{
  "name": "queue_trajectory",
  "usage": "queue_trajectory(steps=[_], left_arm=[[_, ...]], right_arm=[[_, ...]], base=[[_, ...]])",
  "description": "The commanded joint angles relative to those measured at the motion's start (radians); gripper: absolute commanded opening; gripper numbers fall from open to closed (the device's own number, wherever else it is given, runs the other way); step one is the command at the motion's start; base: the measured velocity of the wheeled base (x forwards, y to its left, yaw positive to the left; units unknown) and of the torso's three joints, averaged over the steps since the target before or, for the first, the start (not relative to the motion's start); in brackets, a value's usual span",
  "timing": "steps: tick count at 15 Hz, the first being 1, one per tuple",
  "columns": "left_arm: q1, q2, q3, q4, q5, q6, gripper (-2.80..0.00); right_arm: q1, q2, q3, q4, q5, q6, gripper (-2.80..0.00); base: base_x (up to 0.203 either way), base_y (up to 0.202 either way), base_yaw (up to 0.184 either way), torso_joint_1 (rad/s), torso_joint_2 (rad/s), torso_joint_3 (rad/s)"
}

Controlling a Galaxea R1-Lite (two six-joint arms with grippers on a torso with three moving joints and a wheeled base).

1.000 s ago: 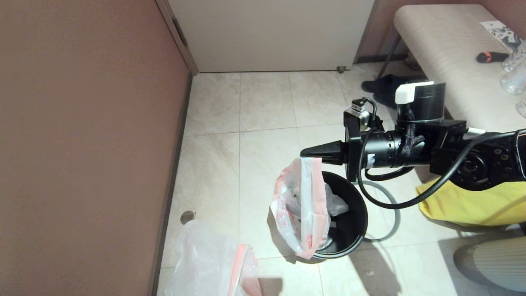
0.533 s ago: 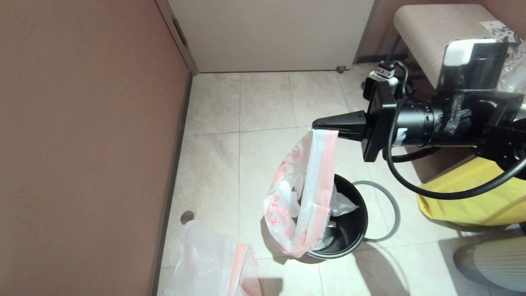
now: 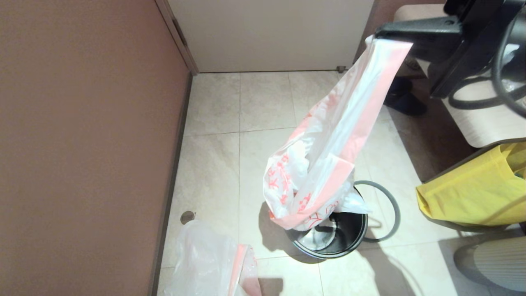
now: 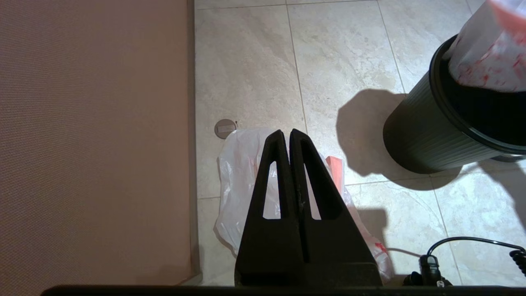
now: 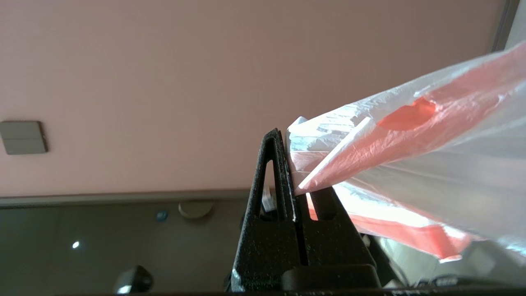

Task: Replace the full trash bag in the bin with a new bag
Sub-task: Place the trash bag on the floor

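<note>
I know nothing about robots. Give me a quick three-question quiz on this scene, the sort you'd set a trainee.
1. Which gripper holds the full bag by its pink rim? A) left B) right C) neither
2. True or false: the grey hoop sits on top of the bin.
3. Fill in: the limp new bag lies on the floor beside the ____.

Key
1. B: the right gripper, jaws shut on the rim.
2. False: the hoop lies on the floor next to the bin.
3. wall
</note>
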Motion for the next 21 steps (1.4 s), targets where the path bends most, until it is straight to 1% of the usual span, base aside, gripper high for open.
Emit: queue_trajectory(steps=[1,3,4,5,6,7,8,10,11,12,14,15,17,19,20,21], left_arm=[[0.000,0.000,0.000,0.000,0.000,0.000,-2.80],[0.000,0.000,0.000,0.000,0.000,0.000,-2.80],[0.000,0.000,0.000,0.000,0.000,0.000,-2.80],[0.000,0.000,0.000,0.000,0.000,0.000,-2.80],[0.000,0.000,0.000,0.000,0.000,0.000,-2.80],[0.000,0.000,0.000,0.000,0.000,0.000,-2.80],[0.000,0.001,0.000,0.000,0.000,0.000,-2.80],[0.000,0.000,0.000,0.000,0.000,0.000,-2.80],[0.000,0.000,0.000,0.000,0.000,0.000,-2.80],[0.000,0.000,0.000,0.000,0.000,0.000,-2.80],[0.000,0.000,0.000,0.000,0.000,0.000,-2.80],[0.000,0.000,0.000,0.000,0.000,0.000,-2.80],[0.000,0.000,0.000,0.000,0.000,0.000,-2.80],[0.000,0.000,0.000,0.000,0.000,0.000,-2.80],[0.000,0.001,0.000,0.000,0.000,0.000,-2.80],[0.000,0.000,0.000,0.000,0.000,0.000,-2.80]], right_arm=[[-0.039,-0.018,-0.141,0.081,0.005,0.000,-2.80],[-0.063,-0.004,-0.295,0.199,0.005,-0.021,-2.80],[-0.086,0.009,-0.354,0.254,0.004,-0.041,-2.80],[-0.128,0.029,-0.408,0.304,0.001,-0.064,-2.80],[-0.161,0.051,-0.461,0.337,-0.017,-0.080,-2.80],[-0.187,0.069,-0.505,0.371,-0.061,-0.095,-2.80],[-0.197,0.077,-0.519,0.399,-0.120,-0.154,-2.80],[-0.201,0.088,-0.520,0.469,-0.276,-0.307,-2.80],[-0.202,0.100,-0.518,0.509,-0.382,-0.425,-2.80],[-0.203,0.119,-0.515,0.532,-0.489,-0.503,-2.80],[-0.205,0.164,-0.513,0.545,-0.655,-0.613,-2.80],[-0.213,0.186,-0.512,0.542,-0.740,-0.649,-2.80],[-0.221,0.235,-0.508,0.507,-0.924,-0.695,-2.80],[-0.223,0.313,-0.505,0.472,-1.159,-0.747,-2.80],[-0.229,0.349,-0.503,0.446,-1.224,-0.764,-2.80],[-0.249,0.376,-0.501,0.407,-1.246,-0.773,-2.80]], base=[[0.000,0.000,0.000,0.000,0.00,0.000],[0.000,0.000,0.000,0.000,0.00,0.000],[0.000,0.000,0.000,0.000,0.00,0.000],[0.000,0.000,0.000,0.000,0.00,0.000],[0.000,0.000,0.000,0.000,0.00,0.000],[0.000,0.000,0.000,0.000,0.00,0.000],[0.000,0.000,0.000,0.000,0.00,0.000],[0.000,0.000,0.000,0.000,0.00,0.000],[0.000,0.000,0.000,0.000,0.00,0.000],[0.000,0.000,0.000,0.000,0.00,0.000],[0.000,0.000,0.000,0.000,0.00,0.000],[0.000,0.000,0.000,0.000,0.00,0.000],[0.000,0.000,0.000,0.000,0.00,0.000],[0.000,0.000,0.000,0.000,0.00,0.000],[0.000,0.000,0.000,0.000,0.00,0.000],[0.000,0.000,0.000,0.000,0.00,0.000]])
